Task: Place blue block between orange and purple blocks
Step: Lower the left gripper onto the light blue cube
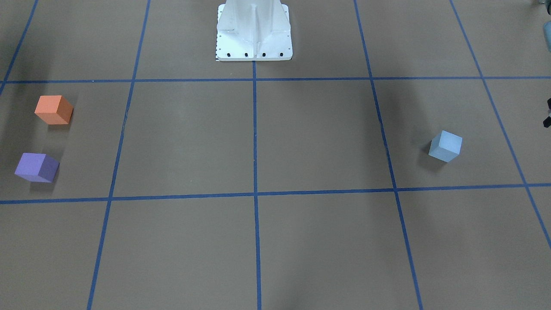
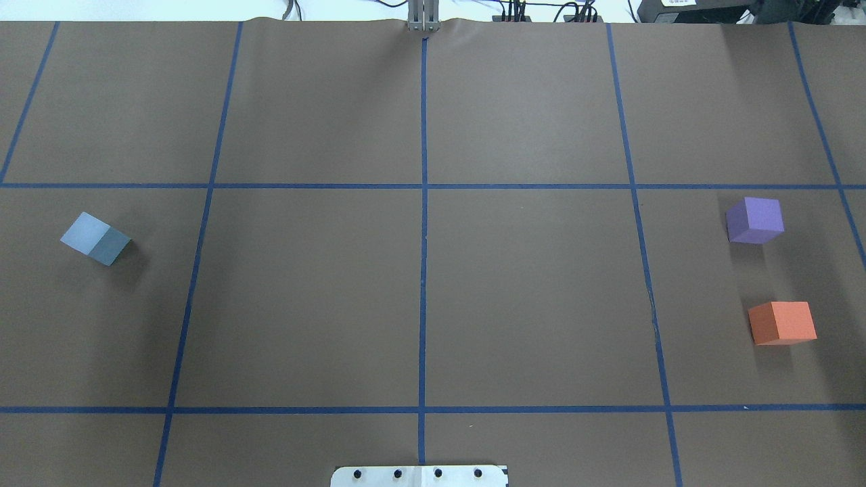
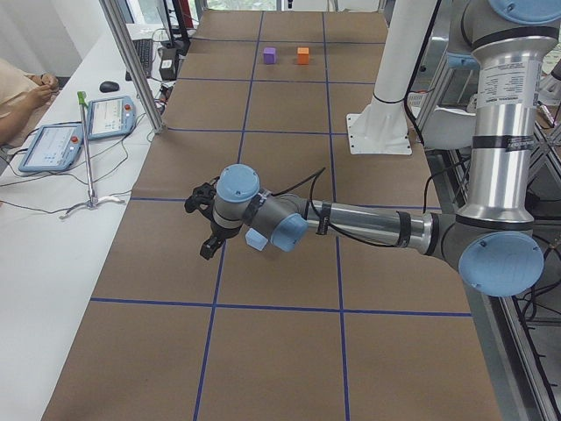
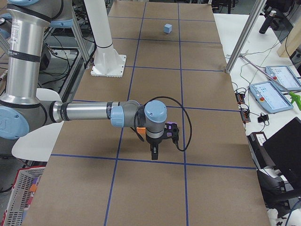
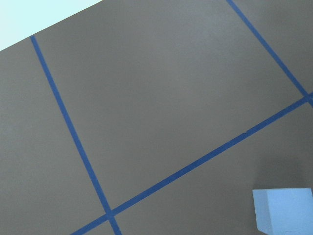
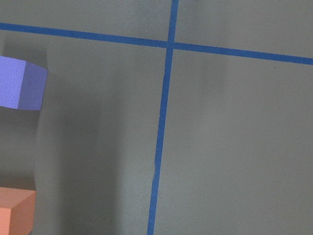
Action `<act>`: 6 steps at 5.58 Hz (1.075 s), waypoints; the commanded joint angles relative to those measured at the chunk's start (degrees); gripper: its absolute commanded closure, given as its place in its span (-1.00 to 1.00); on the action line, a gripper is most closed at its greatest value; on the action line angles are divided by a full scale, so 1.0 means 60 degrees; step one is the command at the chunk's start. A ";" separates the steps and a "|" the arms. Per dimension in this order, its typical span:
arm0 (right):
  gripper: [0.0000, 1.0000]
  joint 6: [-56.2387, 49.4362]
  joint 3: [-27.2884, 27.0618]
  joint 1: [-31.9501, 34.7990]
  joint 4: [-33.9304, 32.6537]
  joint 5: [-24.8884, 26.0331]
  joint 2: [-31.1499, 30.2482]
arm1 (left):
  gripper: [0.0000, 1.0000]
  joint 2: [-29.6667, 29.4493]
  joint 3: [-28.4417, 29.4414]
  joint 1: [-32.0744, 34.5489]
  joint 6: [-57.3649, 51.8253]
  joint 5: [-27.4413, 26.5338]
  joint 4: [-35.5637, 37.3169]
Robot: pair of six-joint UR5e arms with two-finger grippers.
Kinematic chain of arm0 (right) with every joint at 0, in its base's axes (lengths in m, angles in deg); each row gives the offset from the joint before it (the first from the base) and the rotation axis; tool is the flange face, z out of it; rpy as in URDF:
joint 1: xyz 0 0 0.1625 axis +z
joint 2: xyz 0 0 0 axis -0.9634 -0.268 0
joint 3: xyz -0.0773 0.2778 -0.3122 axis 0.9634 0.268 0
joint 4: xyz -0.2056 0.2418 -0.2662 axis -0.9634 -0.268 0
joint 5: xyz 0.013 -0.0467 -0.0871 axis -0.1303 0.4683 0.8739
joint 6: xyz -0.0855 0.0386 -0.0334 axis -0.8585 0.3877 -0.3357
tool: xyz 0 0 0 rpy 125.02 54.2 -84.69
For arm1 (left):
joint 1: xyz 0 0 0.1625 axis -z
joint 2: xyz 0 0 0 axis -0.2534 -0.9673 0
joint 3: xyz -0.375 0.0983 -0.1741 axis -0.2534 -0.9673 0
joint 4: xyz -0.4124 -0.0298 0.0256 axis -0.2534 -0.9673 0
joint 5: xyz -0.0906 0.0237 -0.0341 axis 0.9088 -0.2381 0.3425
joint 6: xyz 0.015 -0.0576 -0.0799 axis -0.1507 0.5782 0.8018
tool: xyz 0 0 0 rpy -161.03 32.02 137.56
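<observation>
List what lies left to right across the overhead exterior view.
In order: light blue cube block → white metal robot base plate → purple cube block and orange cube block together, since these two overlap sideways, purple reaching slightly further left.

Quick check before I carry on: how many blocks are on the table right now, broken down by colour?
blue block: 1
purple block: 1
orange block: 1
Total: 3 blocks
</observation>
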 commanded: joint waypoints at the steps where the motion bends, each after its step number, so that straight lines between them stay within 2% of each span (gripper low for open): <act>1: -1.00 0.0000 0.0020 0.0000 0.0000 -0.0018 -0.0011 | -1.00 -0.0187 0.0106 -0.2193 0.1358 -0.0107 -0.0661; 3: -1.00 -0.0014 0.0020 0.0000 0.0000 -0.0018 0.0004 | -1.00 -0.0263 0.0209 -0.3538 0.1867 -0.1084 -0.0633; 4: -1.00 -0.0015 0.0020 0.0000 0.0000 -0.0018 0.0004 | -1.00 -0.0218 0.0354 -0.3645 0.1897 -0.1569 -0.0561; 6: -1.00 0.0000 0.0020 0.0000 0.0000 -0.0018 -0.0011 | -1.00 -0.0247 0.0561 -0.3835 0.2843 -0.1603 -0.0589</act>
